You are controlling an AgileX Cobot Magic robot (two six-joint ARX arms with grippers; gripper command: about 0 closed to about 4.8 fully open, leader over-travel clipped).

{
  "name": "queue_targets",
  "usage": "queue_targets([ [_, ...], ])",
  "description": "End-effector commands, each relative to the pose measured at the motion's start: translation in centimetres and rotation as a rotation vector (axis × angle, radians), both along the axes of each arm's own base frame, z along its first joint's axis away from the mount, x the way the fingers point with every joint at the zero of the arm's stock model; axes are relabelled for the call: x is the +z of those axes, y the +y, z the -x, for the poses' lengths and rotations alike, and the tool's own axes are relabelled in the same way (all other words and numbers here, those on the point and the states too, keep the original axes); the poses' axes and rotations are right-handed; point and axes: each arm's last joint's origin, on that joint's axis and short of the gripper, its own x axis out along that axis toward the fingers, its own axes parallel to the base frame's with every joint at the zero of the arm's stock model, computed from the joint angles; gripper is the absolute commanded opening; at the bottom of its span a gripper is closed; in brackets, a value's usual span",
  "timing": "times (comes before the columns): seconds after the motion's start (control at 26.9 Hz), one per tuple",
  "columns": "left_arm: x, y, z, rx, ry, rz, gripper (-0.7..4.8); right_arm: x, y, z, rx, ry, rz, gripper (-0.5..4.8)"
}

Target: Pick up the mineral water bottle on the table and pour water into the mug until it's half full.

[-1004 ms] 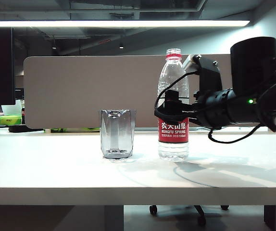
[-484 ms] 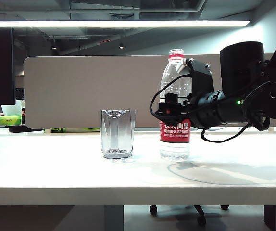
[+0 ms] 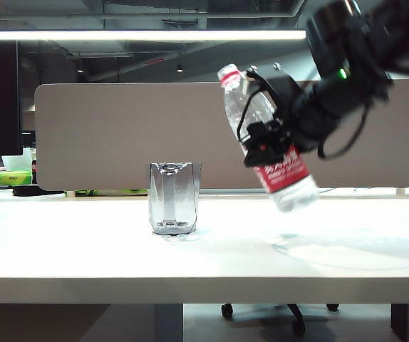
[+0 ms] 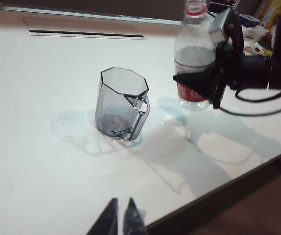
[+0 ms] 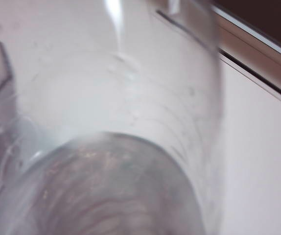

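The left pincer (image 4: 121, 218) sits nearest, well above the front edge of the wide white surface (image 4: 42, 161), its dark tips drawn together on nothing. Ahead of it, well apart, stands the short grey-tinted faceted glass mug (image 4: 121, 104) with an angular side handle, upright and seemingly empty, with a faint wet patch on the surface around its foot. Beyond the mug, the right pincer (image 3: 268, 142) is clamped around the middle of the tall clear ribbed plastic mineral water bottle (image 3: 261, 135), just above its red-and-white label. The bottle hangs clear of the surface, tilted so its red-ringed neck leans toward the mug, yet it remains off to one side of the rim. The right wrist view is filled with blurred plastic, confirming the grip. The water (image 4: 193, 61) fills the lower part only. By my reading the lift is done and the carry to the mug is in hand; next the mouth must come over the rim, then tip gently.
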Motion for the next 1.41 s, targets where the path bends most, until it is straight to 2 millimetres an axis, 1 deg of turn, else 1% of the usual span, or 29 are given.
queue_targets([
  [0.04, 0.4, 0.0, 0.0, 0.000, -0.021, -0.002, 0.21, 1.9, 0.3, -0.6, -0.036, 0.038, 0.193, 2.47],
  [0.15, 0.6, 0.0, 0.0, 0.004, -0.044, -0.002, 0.21, 3.3, 0.7, -0.9, -0.051, 0.017, 0.323, 2.48],
  [0.22, 0.9, 0.0, -0.1, 0.008, -0.087, -0.002, 0.21, 4.3, 1.0, -1.0, -0.038, 0.005, 0.444, 2.48],
  [0.26, 1.1, 0.0, -0.1, 0.017, -0.101, -0.003, 0.21, 4.6, 1.1, -1.0, -0.029, 0.006, 0.466, 2.47],
  [0.33, 1.5, 0.1, -0.3, 0.051, -0.151, -0.008, 0.21, 5.3, 1.4, -1.0, -0.068, -0.001, 0.551, 2.47],
  [0.41, 1.6, 0.1, -0.3, 0.052, -0.157, -0.008, 0.21, 5.5, 1.5, -1.0, -0.068, -0.007, 0.575, 2.48],
  [0.63, 1.5, 0.1, -0.3, 0.052, -0.153, -0.008, 0.21, 5.1, 1.8, -0.9, -0.046, -0.014, 0.710, 2.48],
  [0.82, 1.5, 0.1, -0.3, 0.053, -0.152, -0.007, 0.21, 5.1, 1.9, -0.9, -0.044, -0.019, 0.736, 2.48],
  [0.89, 1.5, 0.2, -0.3, 0.061, -0.151, -0.008, 0.21, 5.0, 2.1, -1.3, -0.050, -0.020, 0.741, 2.47],
  [1.04, 1.5, 0.2, -0.3, 0.064, -0.147, -0.004, 0.21, 5.7, 3.9, -2.1, -0.037, -0.048, 0.738, 2.48],
  [1.12, 1.5, 0.2, -0.3, 0.065, -0.147, -0.004, 0.21, 5.6, 4.5, -2.4, -0.029, -0.042, 0.749, 2.48],
  [1.15, 1.5, 0.2, -0.3, 0.064, -0.146, -0.004, 0.21, 5.4, 5.3, -2.5, -0.008, -0.032, 0.790, 2.48],
  [1.23, 1.5, 0.2, -0.3, 0.064, -0.146, -0.004, 0.21, 4.8, 6.0, -2.5, -0.001, -0.029, 0.823, 2.48],
  [1.34, 1.5, 0.2, -0.3, 0.064, -0.147, -0.004, 0.21, 4.1, 6.4, -2.5, 0.001, -0.018, 0.847, 2.48],
  [1.41, 1.5, 0.2, -0.3, 0.064, -0.147, -0.004, 0.21, 3.8, 6.4, -2.5, -0.009, -0.005, 0.902, 2.48],
])
